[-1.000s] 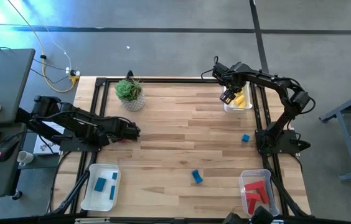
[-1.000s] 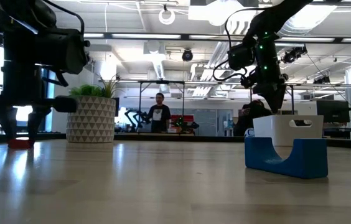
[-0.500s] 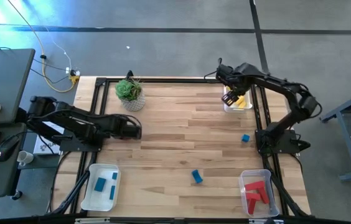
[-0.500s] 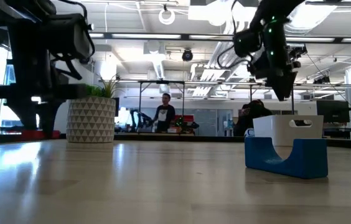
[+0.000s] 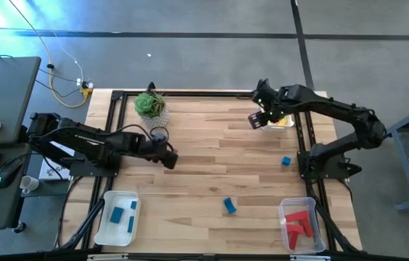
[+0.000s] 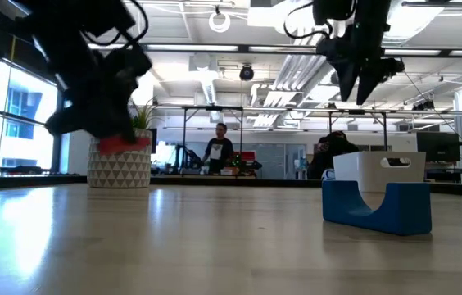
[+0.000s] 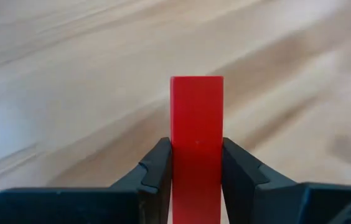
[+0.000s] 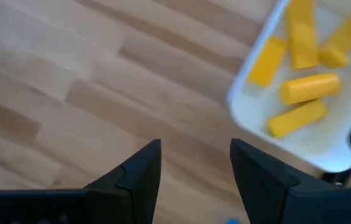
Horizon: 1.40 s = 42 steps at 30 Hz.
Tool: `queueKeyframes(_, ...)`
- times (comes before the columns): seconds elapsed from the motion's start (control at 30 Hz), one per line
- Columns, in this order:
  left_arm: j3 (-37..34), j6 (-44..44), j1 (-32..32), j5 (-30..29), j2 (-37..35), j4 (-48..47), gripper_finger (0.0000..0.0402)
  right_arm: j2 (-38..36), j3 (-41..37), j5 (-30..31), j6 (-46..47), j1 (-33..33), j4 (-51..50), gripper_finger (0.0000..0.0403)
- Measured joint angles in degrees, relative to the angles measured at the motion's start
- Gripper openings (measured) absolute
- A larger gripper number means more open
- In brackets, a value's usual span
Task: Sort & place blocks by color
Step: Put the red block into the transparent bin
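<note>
My left gripper (image 5: 170,156) sits left of the table's middle, near the plant, shut on a red bar block (image 7: 196,130), which also shows under the arm in the low view (image 6: 123,143). My right gripper (image 5: 257,119) hangs open above the wood just left of the far right tray (image 5: 286,121), where several yellow blocks (image 8: 303,87) lie. Loose on the table are a blue arch block (image 5: 229,206), lying with its hollow facing up in the low view (image 6: 377,206), and a small blue block (image 5: 286,161). Red blocks (image 5: 299,223) lie in the near right tray, blue blocks (image 5: 123,217) in the near left tray. My left gripper pinches the red bar (image 7: 196,162) between its two fingers (image 7: 157,171), one on each long side, lying along it. The bar's far end (image 7: 196,87) sticks out past the fingertips. The bar is lifted clear of the table (image 6: 123,143).
A potted green plant (image 5: 151,109) stands at the far edge, close behind my left gripper. Black frame rails (image 5: 307,138) border the table. The near left tray (image 5: 117,217) and near right tray (image 5: 300,225) sit at the near corners. A person (image 6: 219,152) stands far off in the room.
My left gripper has moved toward the table's right and slightly nearer, lifting the red bar from the table into the air. My right gripper has risen from the yellow tray and swung left, off the tray and over the bare wood.
</note>
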Motion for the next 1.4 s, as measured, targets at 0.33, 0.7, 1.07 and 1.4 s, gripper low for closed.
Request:
queueKeyframes(0.33,0.04,16.75,0.00,12.56,0.01,21.95,0.0078,1.43,0.00,-7.84,0.14,9.85,9.83,0.0177)
queueKeyframes(0.7,0.07,23.23,0.00,30.48,0.02,25.08,0.0079,1.67,0.00,-9.54,-12.34,22.16,33.32,0.0177)
queueKeyframes(1.07,0.09,11.78,0.02,40.71,0.00,46.36,0.0079,1.69,0.00,-10.90,-41.62,29.79,47.70,0.0177)
queueKeyframes(1.4,1.22,12.27,0.04,39.59,0.57,58.14,0.0079,3.05,-0.01,-18.64,-43.76,30.39,60.90,0.0177)
